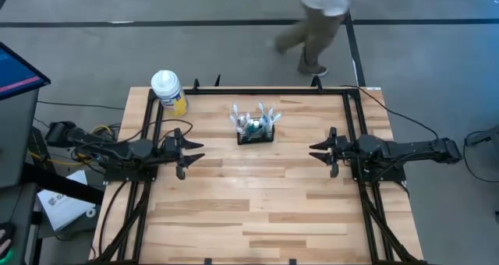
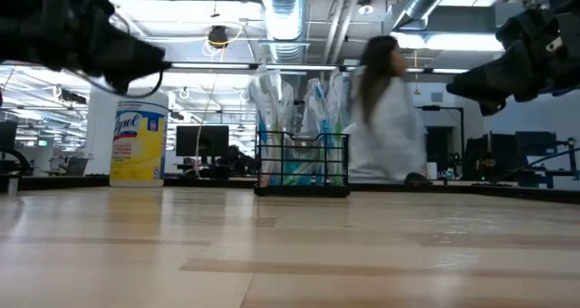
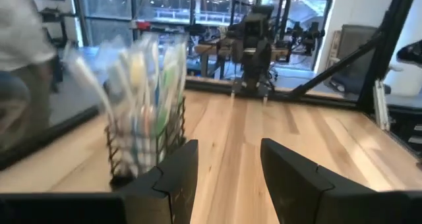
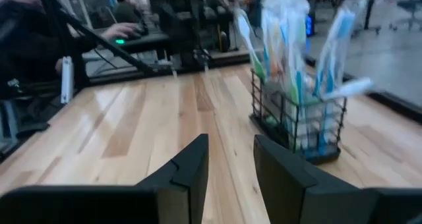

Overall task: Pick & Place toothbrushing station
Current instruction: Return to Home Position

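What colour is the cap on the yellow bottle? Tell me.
White. The cap shows best in the high view.

One black wire-mesh toothbrushing station [image 1: 256,133] stands at the upper centre of the high view. It holds several toothbrushes [image 1: 269,113], too bunched to count. One white-capped yellow canister [image 1: 169,91] is upper left. There are two grippers: the left gripper [image 1: 195,151] and the right gripper [image 1: 318,152]. One person [image 1: 316,19] is at the top edge.
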